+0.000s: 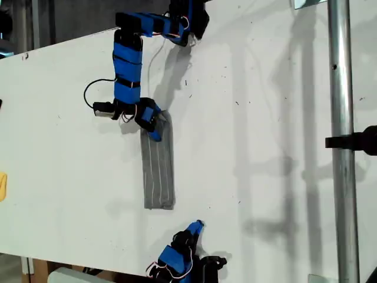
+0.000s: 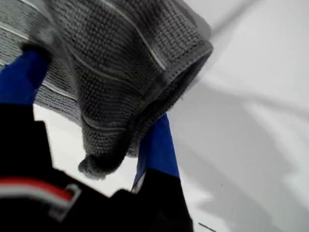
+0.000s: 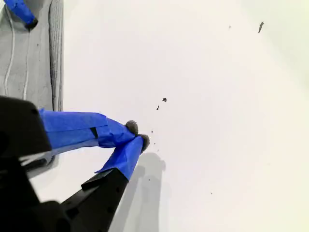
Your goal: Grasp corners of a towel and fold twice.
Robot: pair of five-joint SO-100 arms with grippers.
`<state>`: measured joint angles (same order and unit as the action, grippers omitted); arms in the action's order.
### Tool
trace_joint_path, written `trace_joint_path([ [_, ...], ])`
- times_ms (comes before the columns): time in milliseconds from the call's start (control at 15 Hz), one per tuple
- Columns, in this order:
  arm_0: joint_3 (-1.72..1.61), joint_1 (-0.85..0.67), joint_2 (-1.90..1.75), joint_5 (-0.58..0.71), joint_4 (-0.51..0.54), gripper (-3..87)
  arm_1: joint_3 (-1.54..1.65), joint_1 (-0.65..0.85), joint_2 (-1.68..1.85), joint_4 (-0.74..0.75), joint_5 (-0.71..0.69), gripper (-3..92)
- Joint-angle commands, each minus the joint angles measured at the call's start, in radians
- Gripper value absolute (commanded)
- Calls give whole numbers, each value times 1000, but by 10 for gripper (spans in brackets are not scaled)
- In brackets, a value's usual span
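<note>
towel (image 1: 158, 171) folded into a narrow strip mid-table, far corner (image 2: 104, 162) draped between first gripper (image 1: 152, 122) blades at 12 o'clock; second gripper (image 3: 137, 135) pinched empty, one fold seemingly left.

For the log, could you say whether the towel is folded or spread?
Folded: the towel lies as a narrow strip, one end held in my first gripper.

White table (image 1: 265, 147), metal pole (image 1: 341, 147) alongside.
</note>
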<state>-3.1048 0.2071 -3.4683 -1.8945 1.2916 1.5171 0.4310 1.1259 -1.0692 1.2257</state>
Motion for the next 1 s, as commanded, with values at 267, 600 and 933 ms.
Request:
trace_joint_path([
  [267, -15, -9, -8, 17, -9, -23, 74, -31, 278, -288, -80, -2],
  [600, -15, -20, -8, 54, -8, -23, 390, -290, 1138, -798, 193, -2],
  [933, -15, -57, -8, 98, 3, -23, 267, -310, 472, 77, 219, 177],
])
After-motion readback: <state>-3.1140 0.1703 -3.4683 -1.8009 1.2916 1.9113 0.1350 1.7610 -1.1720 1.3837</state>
